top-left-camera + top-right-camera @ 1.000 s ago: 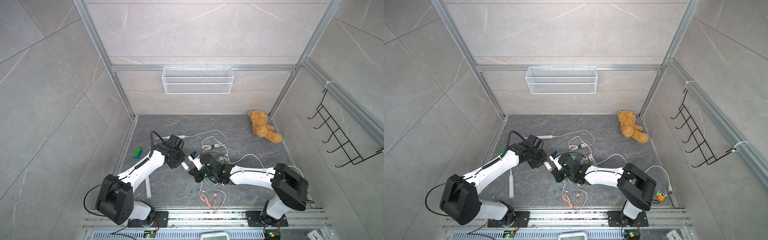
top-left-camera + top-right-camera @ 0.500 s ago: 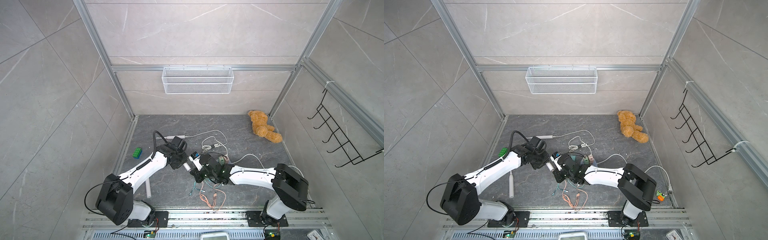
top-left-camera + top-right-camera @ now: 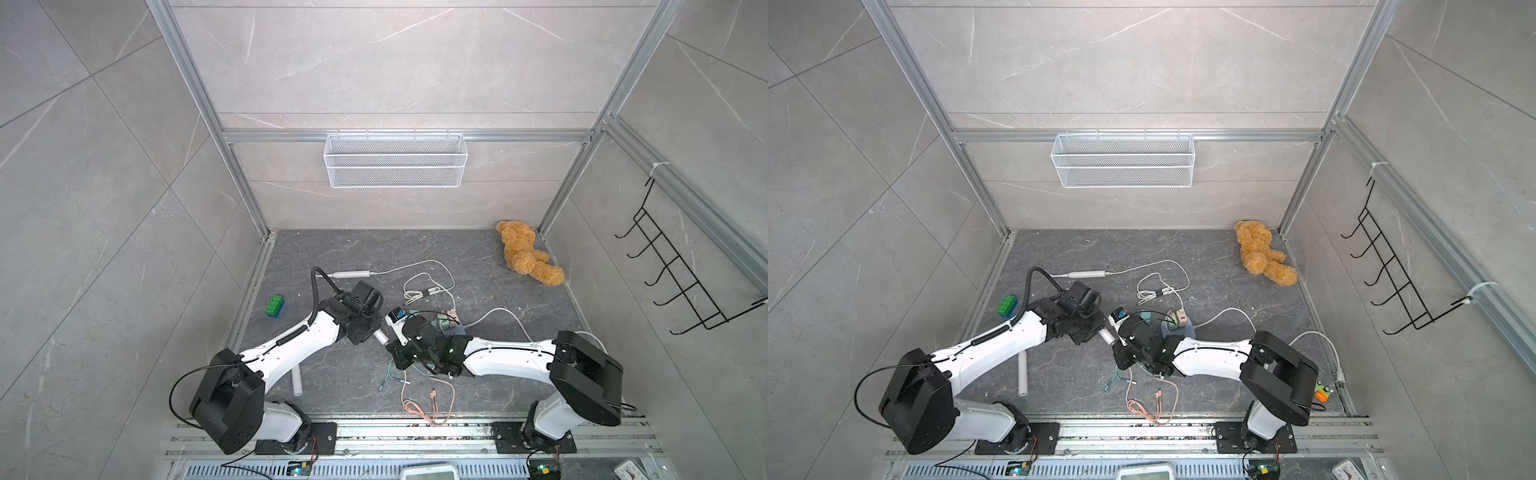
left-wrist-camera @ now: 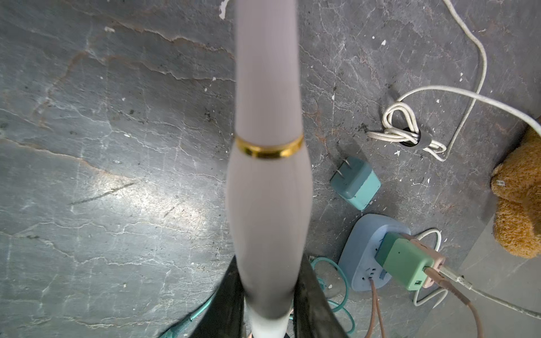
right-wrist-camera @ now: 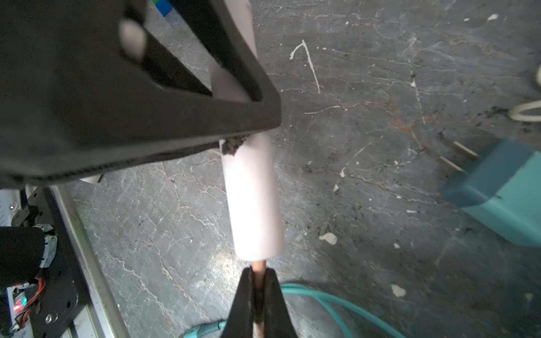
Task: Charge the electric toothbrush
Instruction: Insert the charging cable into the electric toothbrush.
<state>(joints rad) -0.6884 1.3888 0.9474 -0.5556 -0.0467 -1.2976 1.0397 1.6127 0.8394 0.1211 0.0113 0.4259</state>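
Observation:
The electric toothbrush (image 4: 268, 190) is a pale handle with a gold ring, and my left gripper (image 4: 268, 298) is shut on its thick end. In both top views it shows as a short pale stub (image 3: 380, 336) (image 3: 1106, 336) between the two arms above the floor. My right gripper (image 5: 258, 281) is shut on the plug of a pink cable (image 5: 259, 267), and the plug tip meets the flat base of the toothbrush (image 5: 253, 199). The pink cable (image 4: 374, 307) runs back to the adapters on a blue power strip (image 4: 366, 257).
A teal charger (image 4: 355, 183) lies unplugged near the strip, with a teal cable (image 5: 322, 298) beneath my right gripper. A white cable bundle (image 3: 419, 293), a second white handle on a cord (image 3: 353, 273), a white tube (image 3: 297, 380), a green block (image 3: 274, 306) and a teddy bear (image 3: 525, 253) lie around.
My left arm has shifted a little to the right with the toothbrush, bringing its base up to the plug. The right arm has also shifted a little to the right.

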